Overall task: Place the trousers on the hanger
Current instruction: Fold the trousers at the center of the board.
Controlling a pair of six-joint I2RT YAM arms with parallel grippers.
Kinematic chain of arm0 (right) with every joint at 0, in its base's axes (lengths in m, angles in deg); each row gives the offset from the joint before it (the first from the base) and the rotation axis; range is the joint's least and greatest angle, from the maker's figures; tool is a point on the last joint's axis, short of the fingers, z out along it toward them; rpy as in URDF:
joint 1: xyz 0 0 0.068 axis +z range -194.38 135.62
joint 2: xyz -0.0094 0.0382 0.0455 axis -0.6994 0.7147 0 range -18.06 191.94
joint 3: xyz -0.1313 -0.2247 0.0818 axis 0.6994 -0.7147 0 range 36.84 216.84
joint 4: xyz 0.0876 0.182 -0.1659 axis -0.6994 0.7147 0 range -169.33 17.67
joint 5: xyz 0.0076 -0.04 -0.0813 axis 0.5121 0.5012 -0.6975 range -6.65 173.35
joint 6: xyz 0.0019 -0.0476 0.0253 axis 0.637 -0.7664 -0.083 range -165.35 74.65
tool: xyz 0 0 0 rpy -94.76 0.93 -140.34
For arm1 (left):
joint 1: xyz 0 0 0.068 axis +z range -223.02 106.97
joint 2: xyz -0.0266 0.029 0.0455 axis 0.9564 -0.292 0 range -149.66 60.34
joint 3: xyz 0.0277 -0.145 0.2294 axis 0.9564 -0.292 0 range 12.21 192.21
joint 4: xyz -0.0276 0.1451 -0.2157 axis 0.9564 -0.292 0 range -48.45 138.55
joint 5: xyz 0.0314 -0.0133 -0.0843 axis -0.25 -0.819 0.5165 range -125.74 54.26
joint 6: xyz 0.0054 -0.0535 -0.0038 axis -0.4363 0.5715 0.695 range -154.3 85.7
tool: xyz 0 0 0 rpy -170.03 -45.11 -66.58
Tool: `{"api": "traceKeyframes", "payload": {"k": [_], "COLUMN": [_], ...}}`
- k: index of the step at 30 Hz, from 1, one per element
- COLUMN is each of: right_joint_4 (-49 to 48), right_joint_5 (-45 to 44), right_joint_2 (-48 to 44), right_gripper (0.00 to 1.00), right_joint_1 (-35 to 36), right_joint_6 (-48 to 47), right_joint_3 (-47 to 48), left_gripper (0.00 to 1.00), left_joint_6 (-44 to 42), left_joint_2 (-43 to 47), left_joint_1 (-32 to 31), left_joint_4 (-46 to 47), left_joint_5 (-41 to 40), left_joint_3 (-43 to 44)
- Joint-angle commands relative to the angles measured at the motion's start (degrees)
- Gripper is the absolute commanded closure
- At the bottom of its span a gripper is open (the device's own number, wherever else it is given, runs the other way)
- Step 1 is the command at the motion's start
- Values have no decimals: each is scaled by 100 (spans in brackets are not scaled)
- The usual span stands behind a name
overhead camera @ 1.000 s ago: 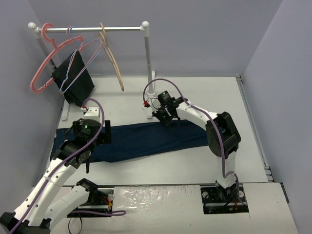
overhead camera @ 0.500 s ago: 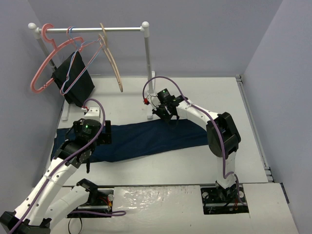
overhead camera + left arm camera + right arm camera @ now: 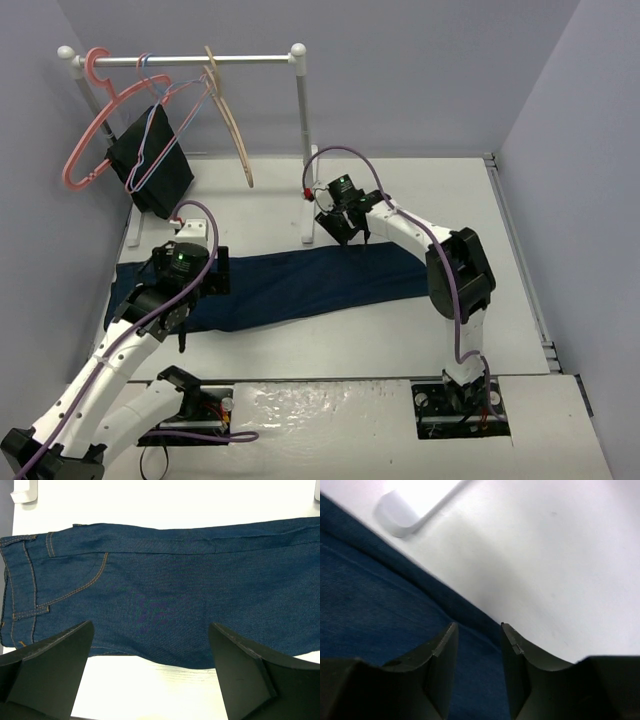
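The trousers [image 3: 300, 285] lie flat across the table, waist to the left and legs to the right. The wooden hanger [image 3: 232, 120] hangs by its hook from the rail at the back, bare. My left gripper [image 3: 200, 280] hovers over the waist end; in the left wrist view [image 3: 150, 670] its jaws stand wide open over the pocket stitching of the trousers [image 3: 175, 580] and hold nothing. My right gripper [image 3: 348, 232] is above the far edge of the legs, near the rack post. In the right wrist view [image 3: 477, 630] its jaws are narrowly apart and empty over the denim [image 3: 370, 605].
A white rail [image 3: 180, 60] on a post [image 3: 300, 130] carries a pink hanger [image 3: 90, 140], wire hangers [image 3: 150, 130] and a black cloth [image 3: 150, 165]. The rack's foot [image 3: 310, 225] lies beside my right gripper, also in the right wrist view [image 3: 395, 515]. Walls close in left, back and right.
My right gripper has risen off the trousers and moved back and slightly right, toward the rack post. The left gripper and the trousers have hardly moved.
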Motion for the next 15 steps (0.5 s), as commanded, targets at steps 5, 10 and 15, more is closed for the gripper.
{"api": "traceKeyframes", "payload": {"k": [5,10,15], "right_joint_4": [-324,-781,-1074], "right_joint_5": [-618,-870,-903], "right_joint_2": [-1628,-2289,-2392], "right_gripper": [62,61,61], "right_joint_1": [-1070,-1885,-2673], "right_joint_6": [2387,3566,3793], "right_joint_3": [-1224,-2469,-2984], "left_gripper": [3,3,3], "left_joint_6": [-62,-78,-78], "left_joint_2": [-78,-189,-189], "left_joint_1": [59,67,76], "left_joint_4": [203,184,184], "left_joint_5": [-27,107,150], "left_joint_3": [154,173,189]}}
